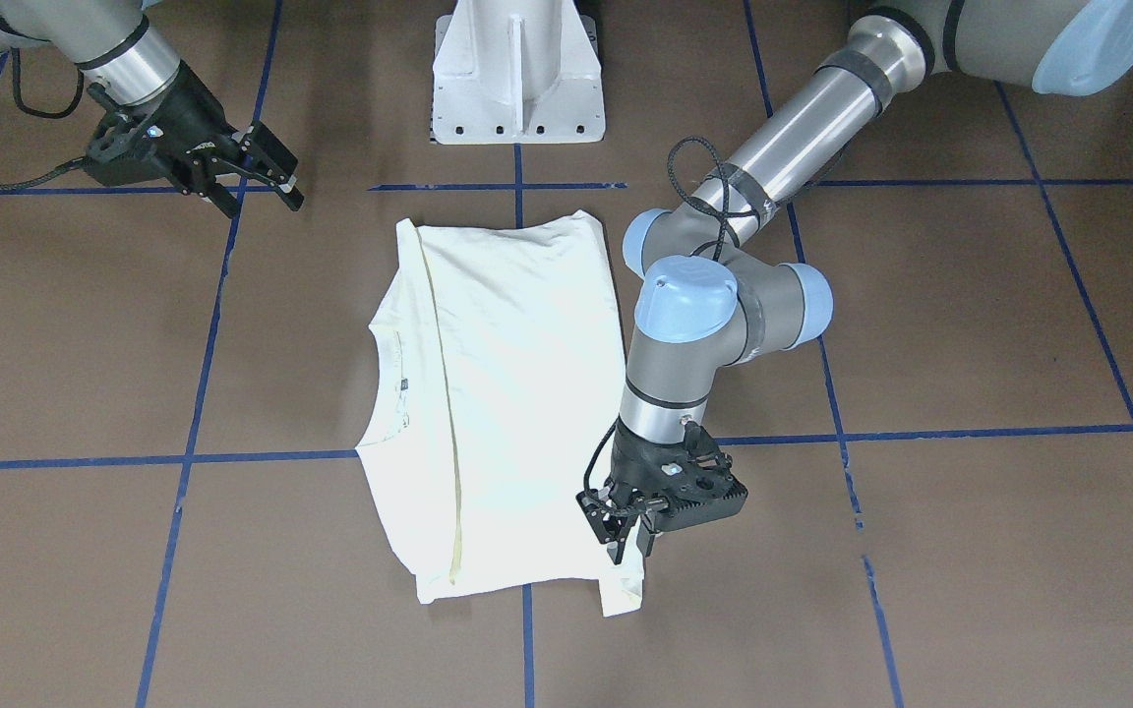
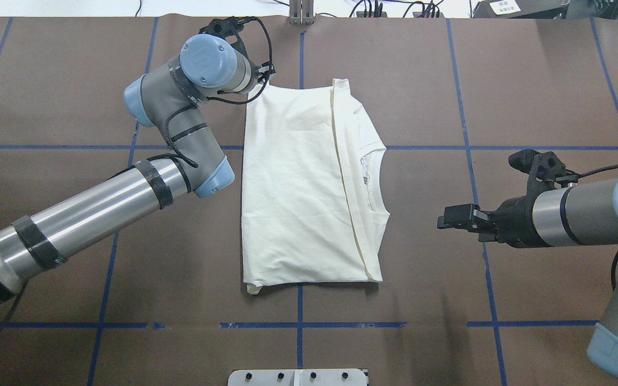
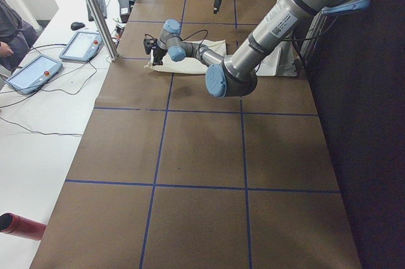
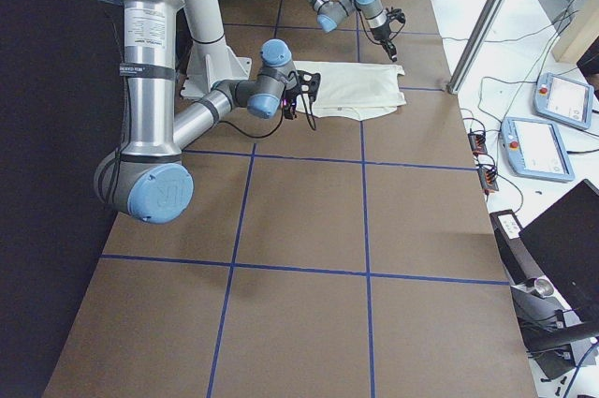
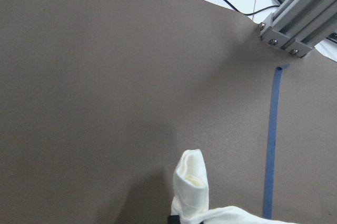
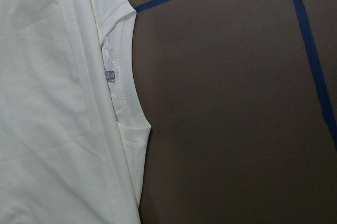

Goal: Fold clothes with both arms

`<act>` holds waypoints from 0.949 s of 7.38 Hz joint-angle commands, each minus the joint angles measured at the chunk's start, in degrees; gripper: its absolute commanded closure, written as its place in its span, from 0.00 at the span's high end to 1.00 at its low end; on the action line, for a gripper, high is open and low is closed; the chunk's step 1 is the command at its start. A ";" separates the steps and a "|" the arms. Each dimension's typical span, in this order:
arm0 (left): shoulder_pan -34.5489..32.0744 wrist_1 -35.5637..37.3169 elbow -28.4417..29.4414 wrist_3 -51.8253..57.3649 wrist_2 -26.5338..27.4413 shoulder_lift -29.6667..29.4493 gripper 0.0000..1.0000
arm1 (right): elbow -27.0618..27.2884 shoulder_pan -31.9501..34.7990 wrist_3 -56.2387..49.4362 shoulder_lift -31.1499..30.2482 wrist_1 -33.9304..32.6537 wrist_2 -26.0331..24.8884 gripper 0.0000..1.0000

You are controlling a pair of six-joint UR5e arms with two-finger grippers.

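Note:
The cream-white shirt [image 1: 507, 393] [image 2: 303, 187] lies folded into a long rectangle in the middle of the table, plain side up, with the collar and label towards my right arm. The print is hidden. My left gripper [image 1: 628, 546] points down at the shirt's far left corner and is opening to let go of that corner. The left wrist view shows the bunched cloth [image 5: 192, 187] between the opening fingers at the bottom edge. My right gripper [image 1: 264, 202] is open and empty. It hovers apart from the shirt on the collar side [image 2: 444, 222]. The right wrist view shows the collar [image 6: 118, 92].
The table is brown with blue tape lines [image 2: 299, 325]. The white pedestal base [image 1: 517, 79] stands at the robot's edge. An aluminium post [image 5: 300, 23] stands at the far edge near my left gripper. Teach pendants [image 3: 82, 44] and cables lie beyond the table.

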 commanded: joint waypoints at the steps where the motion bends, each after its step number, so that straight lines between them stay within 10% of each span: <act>1: -3.50 0.53 0.04 1.41 0.62 0.23 1.00 | -0.77 0.21 -0.03 1.43 -0.56 0.13 1.00; 4: -4.13 7.69 -15.96 1.32 -10.75 9.77 1.00 | -1.92 -1.02 -4.92 6.76 -11.92 -1.70 1.00; 7: 0.23 25.94 -42.75 1.58 -15.02 19.98 1.00 | -8.99 -7.85 -9.32 26.58 -35.11 -9.60 1.00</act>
